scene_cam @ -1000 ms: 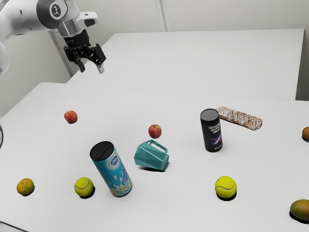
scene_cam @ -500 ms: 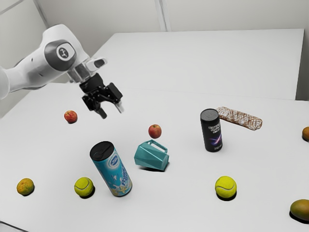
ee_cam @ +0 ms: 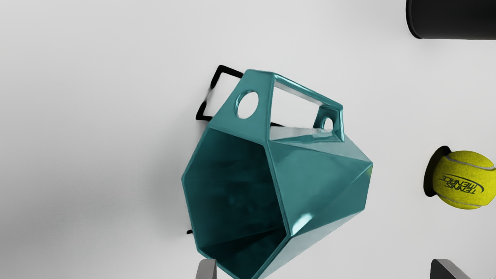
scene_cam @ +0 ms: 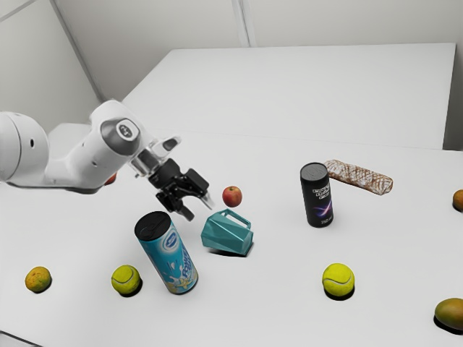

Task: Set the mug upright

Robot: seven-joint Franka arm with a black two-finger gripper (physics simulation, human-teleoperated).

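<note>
Mug (scene_cam: 227, 233) on its side mid-frame, just lower right of my gripper (scene_cam: 200, 210), mouth facing it, fingers (ee_cam: 206, 269) spread wide.

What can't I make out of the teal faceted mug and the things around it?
- Side the teal faceted mug lies on: hidden by its own body, both views.
- Part of its rim: cut off by the wrist view's edge.
- Red apple: mostly hidden by the white arm, exterior view.
- Small orange fruit, greenish-brown oval fruit: cut off, exterior view's right edge.
- Black cylindrical can's small print: too small, exterior view.
</note>
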